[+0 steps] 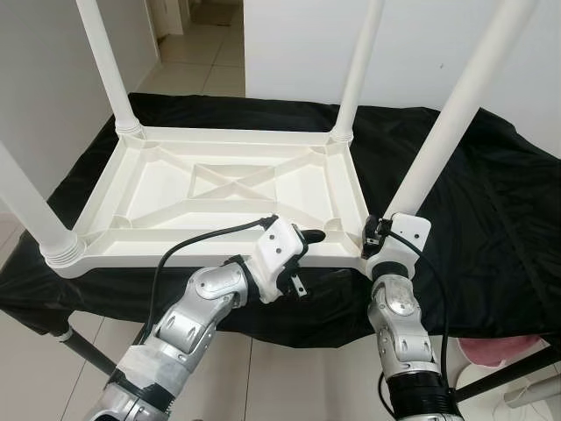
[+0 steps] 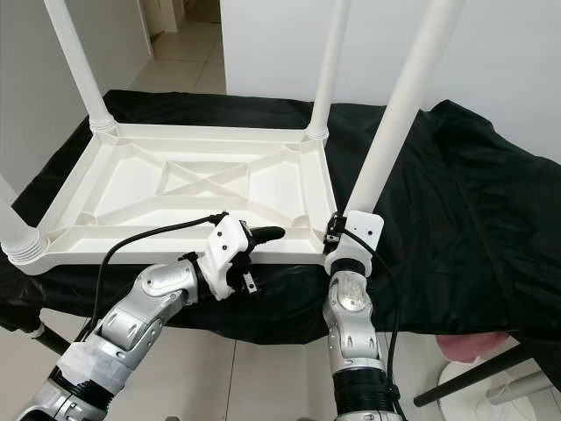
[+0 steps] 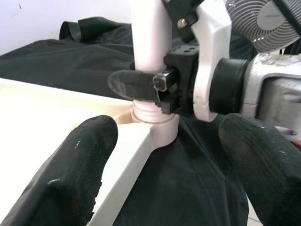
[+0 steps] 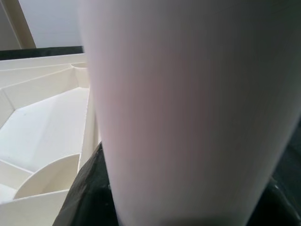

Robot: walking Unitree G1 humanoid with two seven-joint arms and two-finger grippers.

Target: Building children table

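A white plastic children's table (image 1: 219, 189) lies upside down on a black cloth, with its legs pointing up. My right gripper (image 1: 375, 235) is at the base of the near-right leg (image 1: 447, 123), just above its socket, shut on it. In the left wrist view one black finger (image 3: 134, 84) of that gripper crosses the leg (image 3: 150, 42). The leg (image 4: 188, 113) stands very close in the right wrist view. My left gripper (image 1: 305, 260) is open at the table's near edge, pointing at that corner, with nothing between its fingers (image 3: 80, 160).
The black cloth (image 1: 491, 202) covers the whole work surface and hangs over its near edge. A fan (image 3: 263, 19) stands to the right, with a pink object (image 1: 500, 351) on the floor near it. A tiled corridor (image 1: 197, 44) opens behind.
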